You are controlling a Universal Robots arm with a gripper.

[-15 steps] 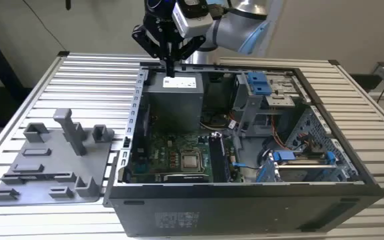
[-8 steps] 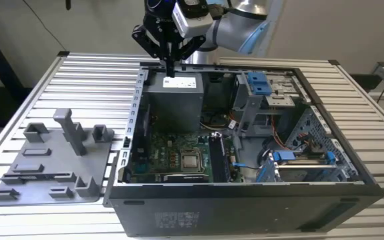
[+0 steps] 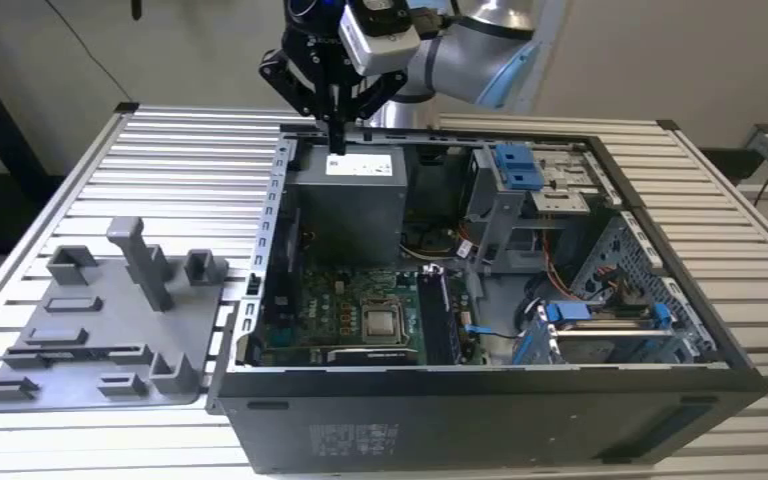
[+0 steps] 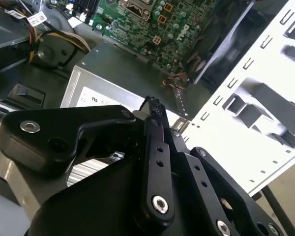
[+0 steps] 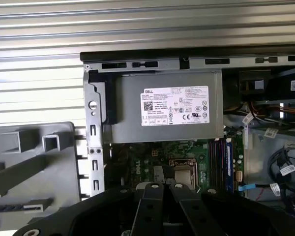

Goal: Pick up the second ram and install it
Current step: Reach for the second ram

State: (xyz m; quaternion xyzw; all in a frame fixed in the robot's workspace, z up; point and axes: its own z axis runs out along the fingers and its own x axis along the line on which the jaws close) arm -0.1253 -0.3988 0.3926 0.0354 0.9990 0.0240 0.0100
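Black metal gripper (image 3: 336,148) high over the far end of the uncovered computer case (image 3: 491,420), straight above the grey sheet-metal power supply (image 3: 351,205) with its white label. Linked, bolted fingers (image 4: 155,147) drawn together to one narrow point, nothing between them; same in both wrist views.

Second ram (image 3: 75,350) well apart from the gripper: thin, flat, dark stick on edge in a long slot of the matte grey plastic fixture plate (image 3: 184,310), among blocky posts and pockets. Plate at the exterior view's left, just beside the case, on the ribbed light-metal tabletop (image 3: 184,150).

Inside the case: green motherboard (image 3: 337,300), square silvery processor socket (image 3: 384,322), long narrow memory slots (image 3: 438,320) just to its right in the exterior view. Cannot tell whether filled.
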